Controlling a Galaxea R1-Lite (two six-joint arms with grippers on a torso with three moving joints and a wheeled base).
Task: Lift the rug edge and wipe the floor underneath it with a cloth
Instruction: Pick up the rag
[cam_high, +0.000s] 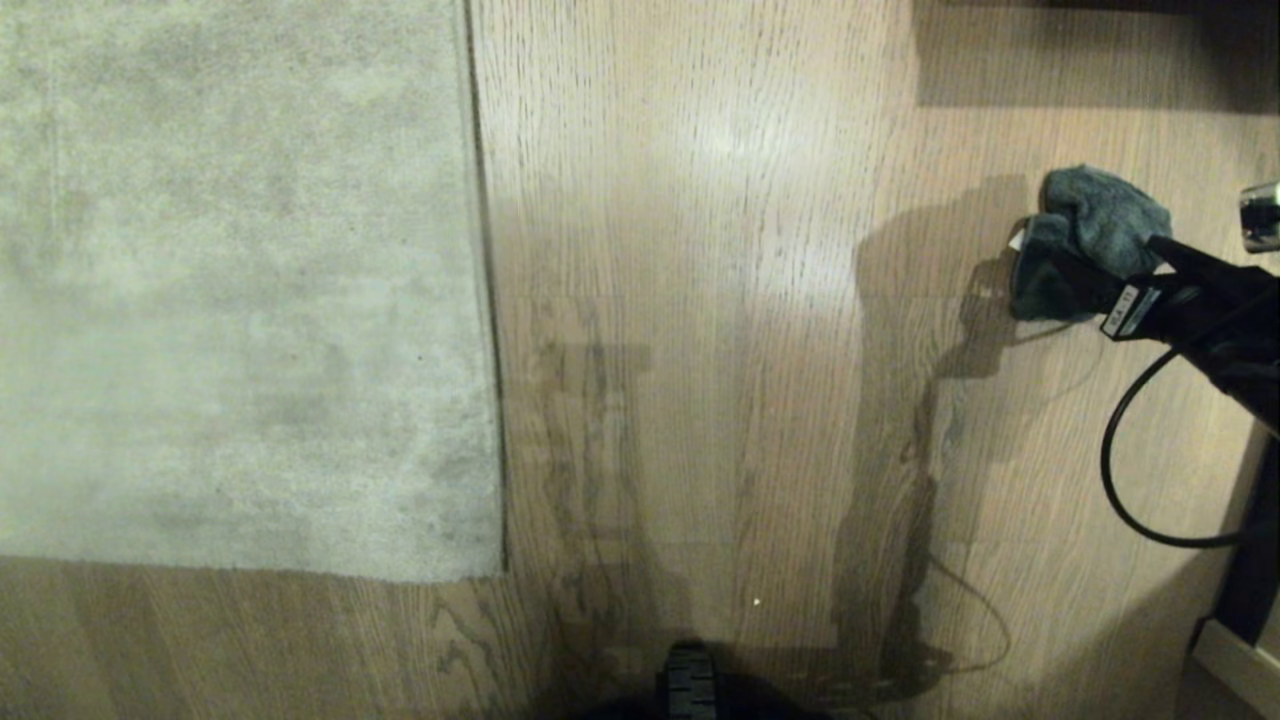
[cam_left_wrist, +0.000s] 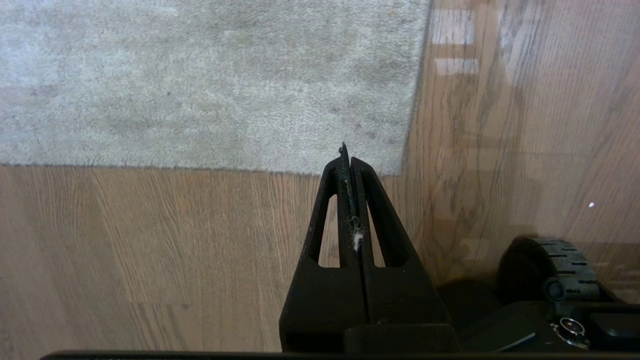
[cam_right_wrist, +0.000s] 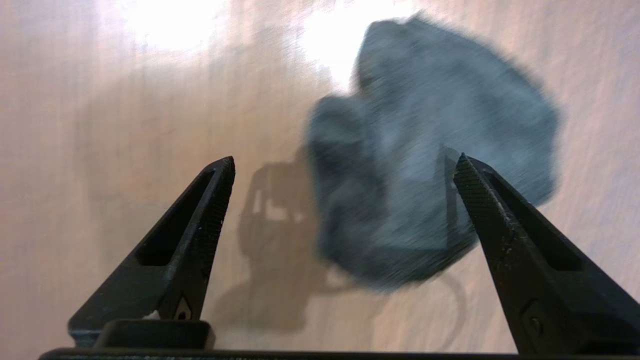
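The rug (cam_high: 240, 290) lies flat on the floor (cam_high: 700, 300) at our left, its edge (cam_high: 487, 300) running straight away from us and ending in a square corner (cam_high: 495, 572) near our base. Nothing has lifted it yet, so no floor beneath it is exposed.

The cloth (cam_high: 1085, 235) sits in a crumpled heap on the planks well off to our right, far from the rug. Our right gripper (cam_high: 1040, 270) hangs over it with its fingers (cam_right_wrist: 212, 200) spread wide; in the right wrist view one tip overlaps the heap and the other stands over bare wood beside it. We cannot tell whether either tip touches the fabric, and the cloth is not gripped.

We judge that we are at the first step, fetching the cloth. The next move calls for us to shift the gripper so the heap sits between both tips, come down onto it, and close on a thick fold, since the fuzzy fabric will squash and a shallow bite may slip.

Our left gripper (cam_left_wrist: 350, 165) hovers above the floor near the rug corner, its fingers pressed together and empty but for a wisp of lint. We expect it to lift the edge later; for that it must open and catch the thin border.
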